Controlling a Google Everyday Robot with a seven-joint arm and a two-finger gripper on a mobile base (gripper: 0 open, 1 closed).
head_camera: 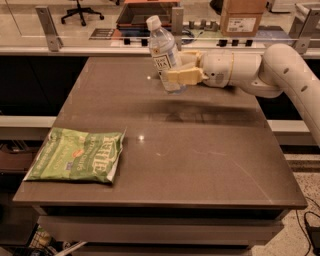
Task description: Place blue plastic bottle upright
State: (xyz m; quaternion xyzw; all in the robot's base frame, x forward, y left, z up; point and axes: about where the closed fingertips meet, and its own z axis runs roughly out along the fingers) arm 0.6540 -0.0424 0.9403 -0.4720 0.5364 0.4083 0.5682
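Observation:
The blue plastic bottle [164, 54] is clear with a white cap and a pale label with dark text. It stands nearly upright, leaning a little to the left, at the far middle of the brown table [200, 155]. Its base is still above the tabletop. My gripper [181, 70] comes in from the right on a white arm [280, 70]. Its yellowish fingers [184, 76] are closed around the lower half of the bottle.
A flat green snack bag [77, 156] lies on the table's near left corner. Beyond the far edge stand a rail with metal posts [49, 27], a cardboard box [243, 15] and an office chair [80, 10].

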